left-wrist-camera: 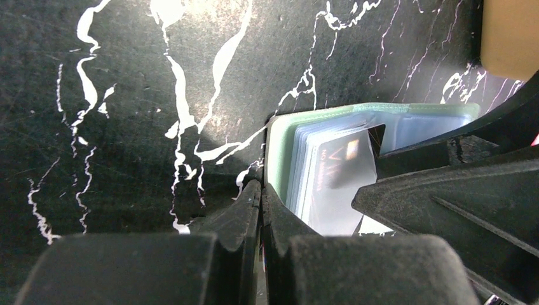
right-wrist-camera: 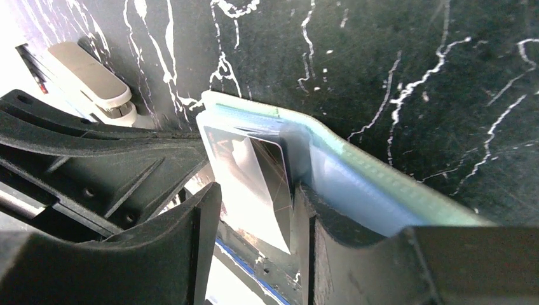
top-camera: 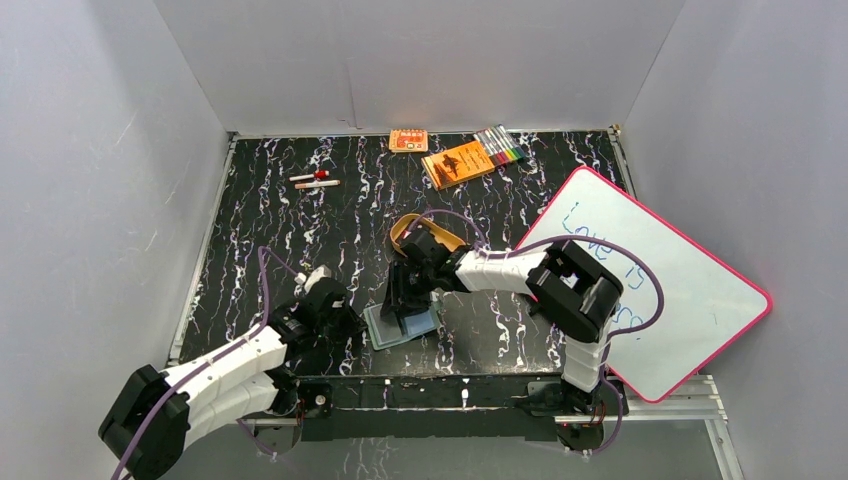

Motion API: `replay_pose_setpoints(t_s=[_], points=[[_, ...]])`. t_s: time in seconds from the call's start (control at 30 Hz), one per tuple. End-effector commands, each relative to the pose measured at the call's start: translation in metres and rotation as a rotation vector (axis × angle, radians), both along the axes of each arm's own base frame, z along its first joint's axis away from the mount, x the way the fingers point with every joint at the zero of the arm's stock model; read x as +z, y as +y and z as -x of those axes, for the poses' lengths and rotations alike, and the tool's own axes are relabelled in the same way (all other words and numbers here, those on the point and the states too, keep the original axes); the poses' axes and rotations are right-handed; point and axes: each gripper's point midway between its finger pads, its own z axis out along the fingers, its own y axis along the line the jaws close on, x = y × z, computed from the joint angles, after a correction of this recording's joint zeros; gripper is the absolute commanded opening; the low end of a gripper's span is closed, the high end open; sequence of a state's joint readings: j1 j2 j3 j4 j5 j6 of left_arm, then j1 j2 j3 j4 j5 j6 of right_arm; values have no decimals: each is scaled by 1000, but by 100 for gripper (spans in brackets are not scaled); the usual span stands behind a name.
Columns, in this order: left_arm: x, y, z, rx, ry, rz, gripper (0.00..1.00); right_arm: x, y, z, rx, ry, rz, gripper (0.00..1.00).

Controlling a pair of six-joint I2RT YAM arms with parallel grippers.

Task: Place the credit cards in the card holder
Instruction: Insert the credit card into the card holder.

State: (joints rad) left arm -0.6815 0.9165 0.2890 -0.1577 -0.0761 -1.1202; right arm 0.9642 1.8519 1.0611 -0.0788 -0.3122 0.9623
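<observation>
**A:** Card holder point(top-camera: 383, 332) lies open on the marbled worktop point(top-camera: 300, 230), near the front edge, between the two arms; its pale blue pockets face up.

**B:** Anything in it?

**A:** One dark credit card point(right-wrist-camera: 254, 184) shows, partly under a clear pocket; whether more sit behind it I cannot tell.

**B:** Right end effector point(right-wrist-camera: 256, 203)?

**A:** Directly over the holder; its fingers stand apart, one on each side of that card; whether they pinch it I cannot tell.

**B:** Left end effector point(left-wrist-camera: 260, 200)?

**A:** Fingers pressed together with the holder's green edge between them.

**B:** Farther out?

**A:** Tan tray point(top-camera: 425, 232) just behind the right wrist; orange booklet point(top-camera: 458, 163) and markers point(top-camera: 500, 147) at the back; whiteboard point(top-camera: 660, 290) on the right, lying askew.
</observation>
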Motion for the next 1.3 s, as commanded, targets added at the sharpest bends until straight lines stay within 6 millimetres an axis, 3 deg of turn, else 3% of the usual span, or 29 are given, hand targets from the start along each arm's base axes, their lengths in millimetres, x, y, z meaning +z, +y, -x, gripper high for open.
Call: replay_pose_setpoints(t_s=[0.0, 0.33, 0.6, 0.7, 0.97, 1.27], points=[[7, 10, -4, 44, -28, -30, 0, 43, 19, -4, 55, -140, -45, 55], [18, 19, -9, 64, -60, -71, 0, 59, -1, -27, 32, -288, 38, 60], [18, 15, -11, 55, -57, -70, 0, 55, -9, -23, 68, -290, 64, 61], [16, 16, -11, 55, -55, -73, 0, 48, -9, -16, 87, -265, 61, 53], [14, 16, -10, 53, -51, -76, 0, 23, -21, -14, 119, -265, 127, 20], [4, 16, -6, 56, -30, -72, 0, 0, -25, -1, 185, -220, 163, 7]])
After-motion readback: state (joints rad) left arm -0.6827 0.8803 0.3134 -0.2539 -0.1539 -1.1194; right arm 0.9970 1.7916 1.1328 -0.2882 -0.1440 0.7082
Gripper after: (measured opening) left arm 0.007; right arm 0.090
